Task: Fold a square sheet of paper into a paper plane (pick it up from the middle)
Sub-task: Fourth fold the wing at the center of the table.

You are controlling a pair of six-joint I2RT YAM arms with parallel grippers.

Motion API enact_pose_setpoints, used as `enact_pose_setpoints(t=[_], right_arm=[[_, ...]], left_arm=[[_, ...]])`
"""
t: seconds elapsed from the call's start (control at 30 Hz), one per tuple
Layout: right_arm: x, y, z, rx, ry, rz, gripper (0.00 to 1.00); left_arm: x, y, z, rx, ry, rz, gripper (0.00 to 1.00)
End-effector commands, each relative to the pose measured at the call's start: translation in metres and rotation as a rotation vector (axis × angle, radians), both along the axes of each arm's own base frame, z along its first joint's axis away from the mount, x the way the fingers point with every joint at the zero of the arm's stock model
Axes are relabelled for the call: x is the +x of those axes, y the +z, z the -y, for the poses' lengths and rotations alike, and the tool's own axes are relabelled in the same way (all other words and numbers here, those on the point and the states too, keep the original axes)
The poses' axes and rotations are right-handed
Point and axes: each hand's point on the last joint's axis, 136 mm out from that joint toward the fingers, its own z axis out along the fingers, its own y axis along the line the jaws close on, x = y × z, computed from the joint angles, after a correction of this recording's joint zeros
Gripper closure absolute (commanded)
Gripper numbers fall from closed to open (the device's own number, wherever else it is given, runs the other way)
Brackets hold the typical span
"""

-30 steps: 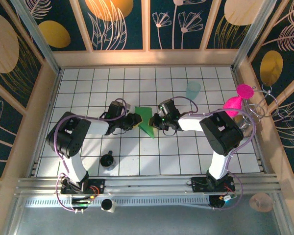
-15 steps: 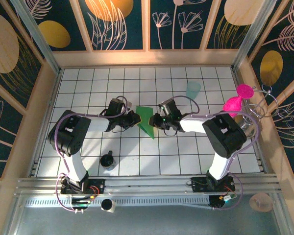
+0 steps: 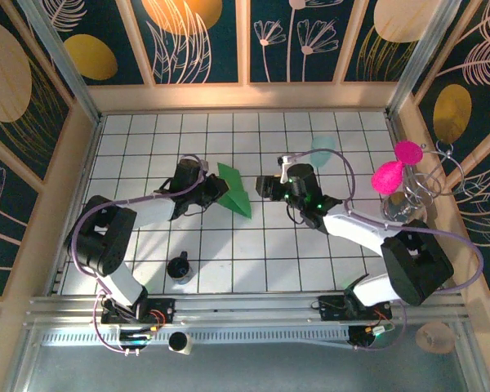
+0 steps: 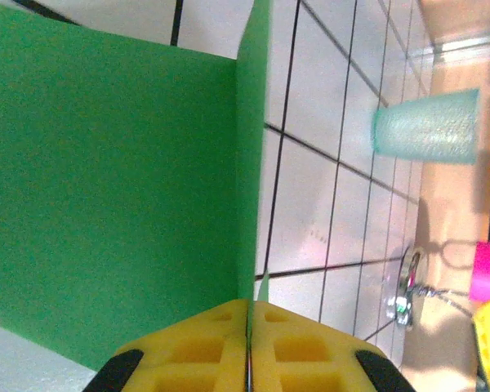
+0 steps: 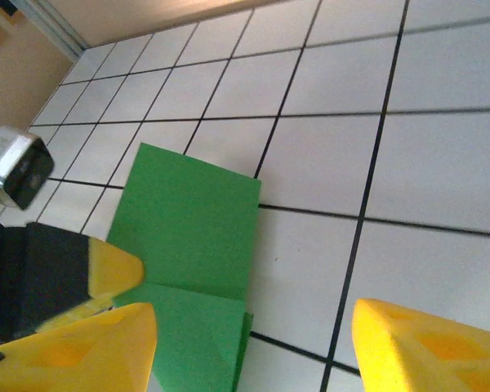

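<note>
The left end effector [image 4: 249,351] has its yellow pads [image 4: 196,347] pressed flat together, pinching the near edge of the green paper sheet [image 4: 114,204]. From the left wrist camera the sheet is folded. One broad panel spreads to the left of a straight crease, and a second layer stands almost edge-on along that crease.

From above, the left end effector [image 3: 215,193] sits at the paper's left side. The green paper sheet [image 3: 233,189] reads as a tapered shape, wide toward the back wall and pointed toward the arm bases, around the middle of the white tiled surface [image 3: 147,147]. I can't tell whether it touches the tiles or hangs just over them.

The right end effector [image 3: 264,186] is just to the right of the paper and apart from it. In its wrist view the right end effector [image 5: 249,339] has its fingers [image 5: 425,343] spread wide with nothing between them, and the paper [image 5: 192,220] lies ahead on the left.

Further out, a pale teal cup [image 3: 322,150] stands upright toward the back right. A small black cylinder [image 3: 180,268] sits near the left arm's base. A pink object [image 3: 396,167] hangs by the right wall.
</note>
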Motion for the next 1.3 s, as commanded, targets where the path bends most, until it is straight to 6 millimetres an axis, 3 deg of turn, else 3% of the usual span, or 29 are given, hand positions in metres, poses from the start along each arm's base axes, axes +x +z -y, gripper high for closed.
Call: enact_pose_setpoints(t=[0.0,0.2,0.37,0.57,0.93,1.27], right_arm=[[-0.007,-0.001,-0.001,-0.095,0.051,0.116,0.35],[-0.027,-0.011,-0.031,-0.192,0.176,0.238,0.44],[-0.038,-0.038,-0.056,-0.281,0.265,0.268,0.55],[-0.046,-0.057,-0.074,-0.310,0.314,0.291,0.58],[-0.045,-0.084,-0.084,-0.355,0.306,0.292,0.65],[-0.038,-0.093,-0.083,-0.385,0.281,0.305,0.70]], left_arm=[[0.007,0.006,-0.007,-0.029,0.113,-0.013,0.90],[0.004,-0.003,-0.002,-0.007,0.147,-0.061,0.90],[-0.001,-0.010,0.003,0.011,0.136,-0.083,0.90],[-0.001,-0.013,0.008,0.017,0.124,-0.094,0.90],[-0.002,-0.013,0.009,0.019,0.120,-0.101,0.89],[-0.004,-0.015,0.010,0.018,0.111,-0.111,0.88]])
